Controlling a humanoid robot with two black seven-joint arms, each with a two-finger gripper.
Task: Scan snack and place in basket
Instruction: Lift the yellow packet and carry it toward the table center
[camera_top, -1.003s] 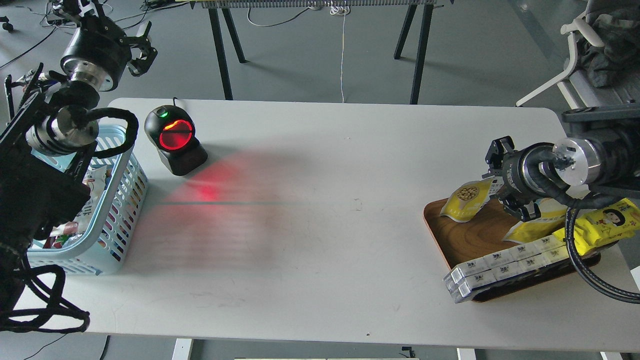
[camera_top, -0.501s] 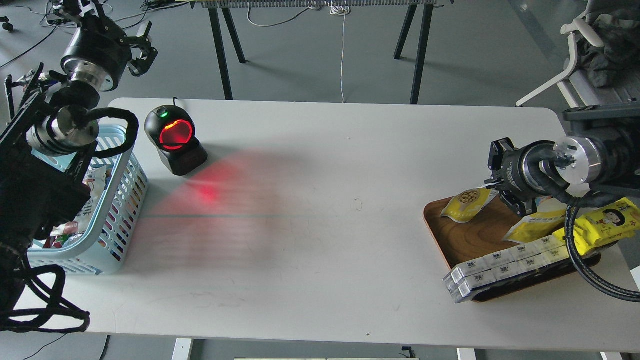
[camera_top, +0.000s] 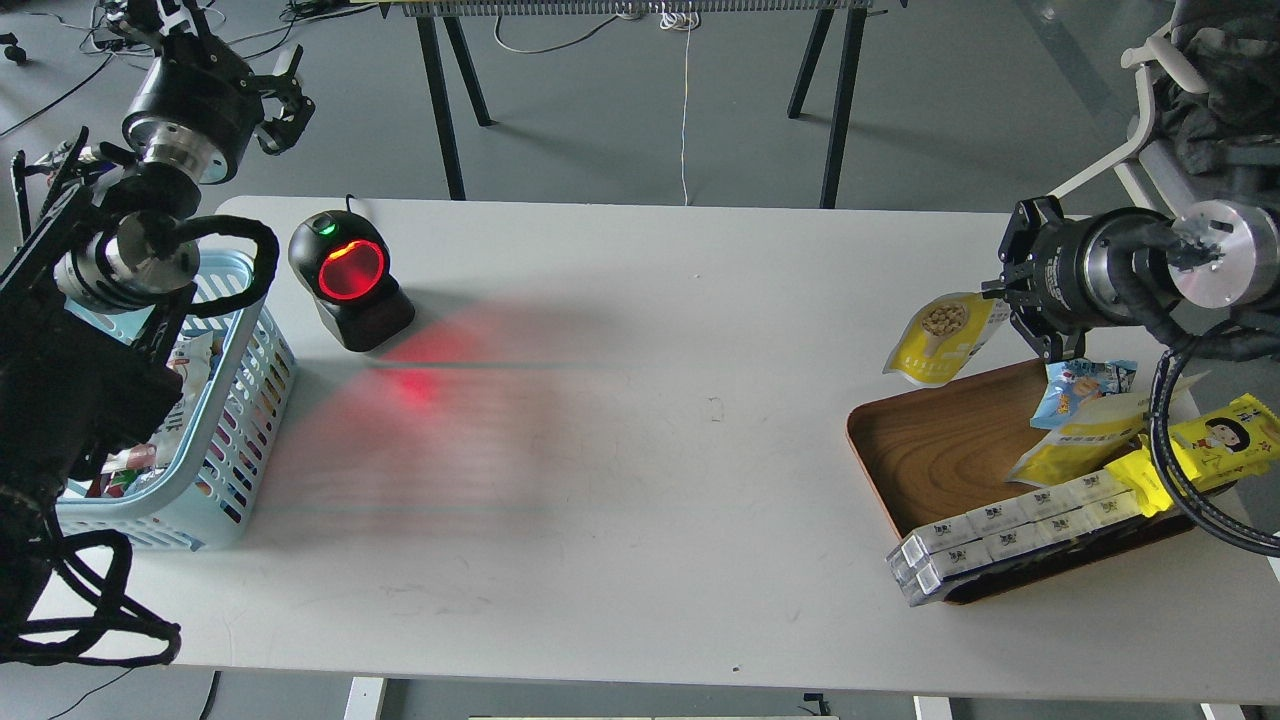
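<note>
The snack (camera_top: 938, 338), a yellow-and-white pouch with a round picture of beige nuts, hangs in the air above the far edge of the brown wooden tray. My right gripper (camera_top: 1000, 300) is shut on its top right corner and holds it clear of the tray. The light blue slotted basket (camera_top: 245, 400) stands at the table's left edge with several packets inside, partly hidden by my left arm. My left gripper (camera_top: 285, 105) is open and empty, raised beyond the table's far left corner.
A black barcode scanner (camera_top: 350, 275) with a glowing red window stands right of the basket and throws red light on the table. The wooden tray (camera_top: 925, 450) holds a blue cartoon packet (camera_top: 1085, 385), yellow wrappers (camera_top: 1215, 440) and white boxes (camera_top: 1000, 530).
My right gripper has closed on the snack and lifted it off the tray, moving up and slightly away. The blue packet is now uncovered. The left arm has not moved.
</note>
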